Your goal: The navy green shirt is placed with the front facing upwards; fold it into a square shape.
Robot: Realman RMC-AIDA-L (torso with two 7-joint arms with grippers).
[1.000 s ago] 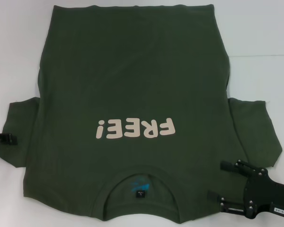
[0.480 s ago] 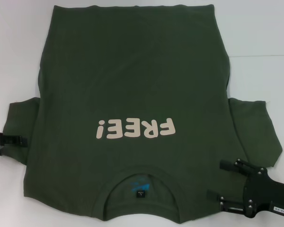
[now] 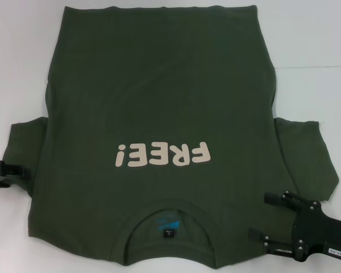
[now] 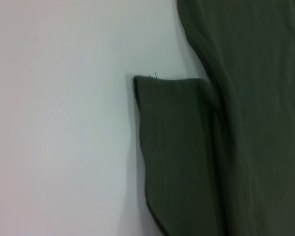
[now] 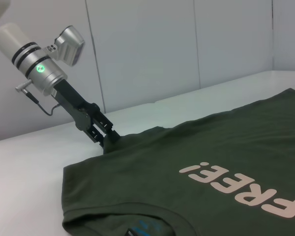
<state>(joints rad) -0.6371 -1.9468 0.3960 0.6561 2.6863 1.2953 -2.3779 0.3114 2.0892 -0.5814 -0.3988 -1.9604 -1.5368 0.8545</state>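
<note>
The navy green shirt (image 3: 159, 85) lies flat and front up on the white table, with its collar (image 3: 170, 206) nearest me and the cream "FREE!" lettering (image 3: 162, 154) reading upside down. My left gripper (image 3: 14, 170) is down at the outer edge of the shirt's left sleeve (image 3: 25, 145). In the right wrist view the left gripper (image 5: 110, 139) touches that sleeve edge. The left wrist view shows only the sleeve (image 4: 182, 147), part of the shirt's body and the table. My right gripper (image 3: 264, 216) is open, low over the shirt's right shoulder beside the right sleeve (image 3: 307, 159).
The white table (image 3: 17, 57) extends bare to the left, right and far side of the shirt. A white panelled wall (image 5: 152, 49) stands behind the table in the right wrist view.
My left gripper has slid in from the left edge toward the shirt and now sits at the left sleeve's rim. The right arm has not moved, but the shirt's left sleeve edge has been pushed in toward the body.
</note>
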